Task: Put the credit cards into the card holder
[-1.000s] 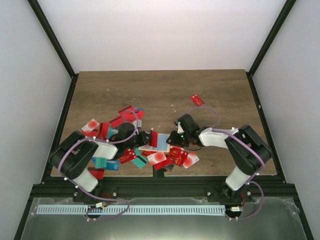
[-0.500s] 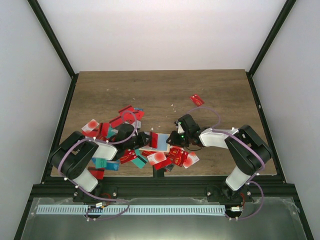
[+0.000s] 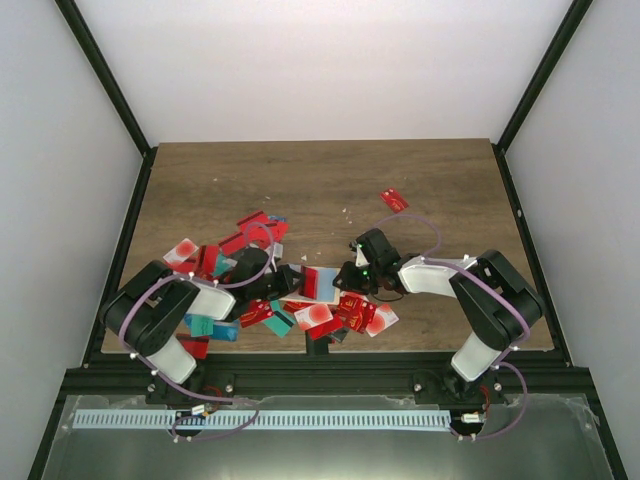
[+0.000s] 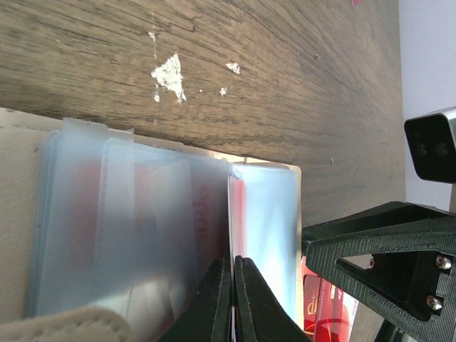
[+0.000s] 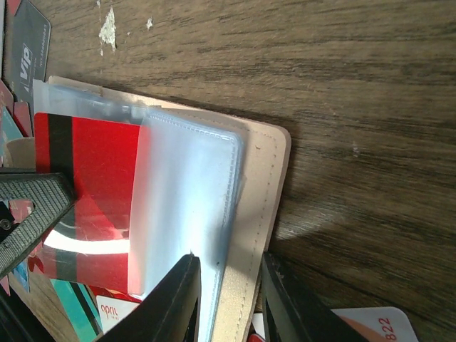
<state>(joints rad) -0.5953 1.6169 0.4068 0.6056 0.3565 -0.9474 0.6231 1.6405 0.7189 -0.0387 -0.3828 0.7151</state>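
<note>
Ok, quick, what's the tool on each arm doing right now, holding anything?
Left tool: closed, pinching a red card.
Right tool: part open, over the edge of the card holder.

— Surface?
— Brown wood-grain table (image 3: pixel 330 175). A few white specks (image 3: pixel 346 211) sit near its middle.
— Items lying on it?
— Cards (image 3: pixel 258 222), mostly red, some teal or white, are heaped along the near edge from left to middle, many overlapping. A lone card (image 3: pixel 394 200), red, is well apart toward the right. The holder (image 3: pixel 325 283) lies open in the heap, pale blue sleeves up.
</note>
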